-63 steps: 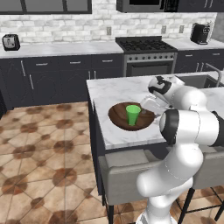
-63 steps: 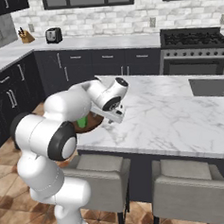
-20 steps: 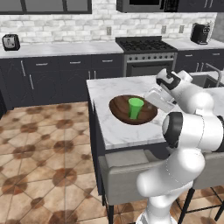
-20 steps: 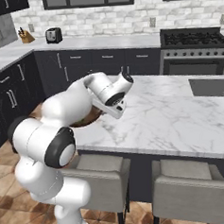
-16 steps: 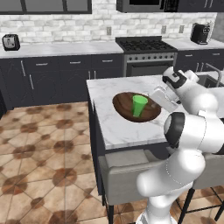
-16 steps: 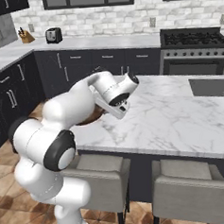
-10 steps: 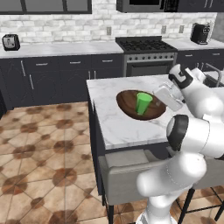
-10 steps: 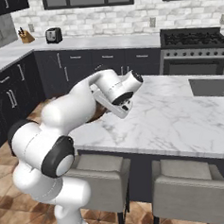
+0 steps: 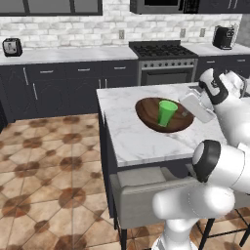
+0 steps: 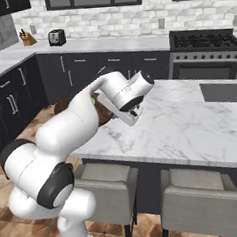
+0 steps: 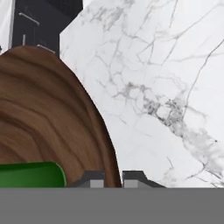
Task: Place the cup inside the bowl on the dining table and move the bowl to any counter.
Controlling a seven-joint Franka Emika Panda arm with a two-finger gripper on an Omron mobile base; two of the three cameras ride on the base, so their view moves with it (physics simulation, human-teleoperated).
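My gripper (image 11: 113, 178) pinches the bowl (image 9: 164, 114) rim, a fingertip on each side of the wall, visible in the hand view. In the left base view one green cup (image 9: 167, 113) stands upright inside the one bowl, on the dining table (image 9: 132, 136); my arm hides most of the bowl in the right base view. Beyond the bowl, the counter (image 9: 63, 54) carries one toaster (image 9: 11, 47).
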